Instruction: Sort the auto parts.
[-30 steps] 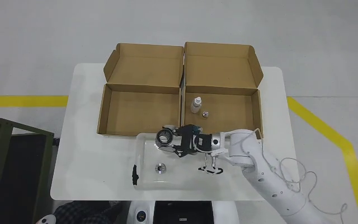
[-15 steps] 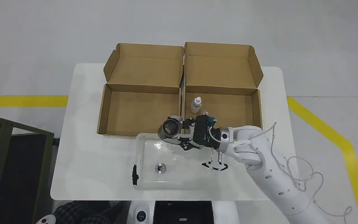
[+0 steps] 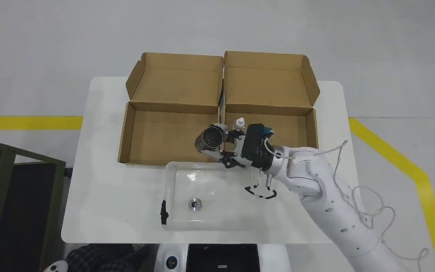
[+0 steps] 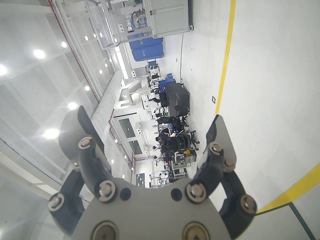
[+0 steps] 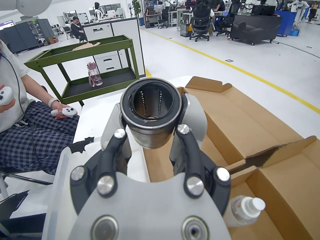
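My right jaws are clenched on the metal bearing sleeve [image 5: 150,112], held over the right side of the left cardboard box [image 3: 146,139], just beyond the clear tray [image 3: 178,204]. My left jaws are spread, holding nothing.

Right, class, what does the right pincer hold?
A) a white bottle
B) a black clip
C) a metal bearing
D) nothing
C: the right pincer is shut around the bearing, while the bottle sits loose in a box.
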